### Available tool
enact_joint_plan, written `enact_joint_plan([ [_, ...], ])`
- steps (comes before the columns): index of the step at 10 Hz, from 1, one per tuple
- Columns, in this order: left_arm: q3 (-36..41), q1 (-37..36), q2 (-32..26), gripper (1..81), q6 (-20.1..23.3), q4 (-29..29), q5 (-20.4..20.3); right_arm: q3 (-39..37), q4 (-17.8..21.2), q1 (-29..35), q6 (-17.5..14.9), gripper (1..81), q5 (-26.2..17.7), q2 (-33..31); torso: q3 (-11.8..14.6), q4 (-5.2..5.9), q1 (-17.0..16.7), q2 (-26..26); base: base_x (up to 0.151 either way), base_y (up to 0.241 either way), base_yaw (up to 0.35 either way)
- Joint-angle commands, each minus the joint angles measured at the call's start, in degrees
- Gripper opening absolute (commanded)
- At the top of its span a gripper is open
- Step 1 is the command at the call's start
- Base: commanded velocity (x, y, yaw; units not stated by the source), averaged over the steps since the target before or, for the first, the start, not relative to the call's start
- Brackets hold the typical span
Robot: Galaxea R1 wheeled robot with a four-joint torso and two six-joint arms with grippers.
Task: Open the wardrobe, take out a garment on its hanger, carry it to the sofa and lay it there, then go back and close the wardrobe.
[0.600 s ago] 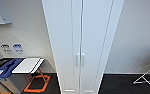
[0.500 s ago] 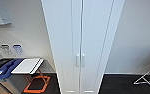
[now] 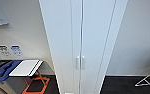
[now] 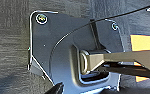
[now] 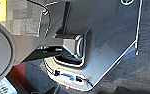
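Observation:
The wardrobe (image 3: 81, 42) stands straight ahead in the head view, tall, narrow and white. Both of its full-height doors are closed. Two small vertical white handles (image 3: 80, 62) sit side by side at the middle seam. Whatever hangs inside is hidden behind the doors. Both wrist views look down on dark grey carpet past the robot's own dark plate and jointed bar.
A blue and grey bin (image 3: 14, 68) and a white-topped stool with an orange frame (image 3: 36, 83) stand left of the wardrobe. Two small notices (image 3: 9, 50) hang on the white wall. A thin metal rack (image 3: 149, 80) lies at the right on dark floor.
The wardrobe has grown slightly larger in the head view as the camera has come a little closer. Its doors stay closed.

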Motion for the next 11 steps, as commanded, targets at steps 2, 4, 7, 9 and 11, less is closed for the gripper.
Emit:
enact_joint_plan([
  [2,0.7,-0.8,-1.4,81.1,0.2,0.5,3.1,0.7,0.4,1.1,-0.2,81.1,-4.0,-1.9,0.0,0.0,0.0,0.0,0.103,0.0,0.0],
  [4,0.7,-0.8,-1.1,81.1,0.2,0.5,3.1,0.7,0.2,1.2,-0.2,81.1,-4.0,-1.9,0.0,0.0,0.0,0.0,0.103,0.0,0.0],
  [7,0.7,-0.8,-0.9,81.1,0.2,0.5,3.1,0.7,0.1,1.1,-0.2,81.1,-4.0,-1.9,0.0,0.0,0.0,0.0,0.102,0.0,0.0],
  [9,0.8,-0.8,-0.9,81.1,0.2,0.5,3.1,0.7,0.1,1.2,-0.2,81.1,-4.0,-2.0,0.0,0.0,0.0,0.0,0.102,0.0,0.0],
  [11,0.8,-0.7,-0.8,81.1,0.2,0.5,3.1,0.7,0.1,1.3,-0.2,81.1,-4.0,-2.0,0.0,0.0,0.0,0.0,0.085,0.0,0.0],
])
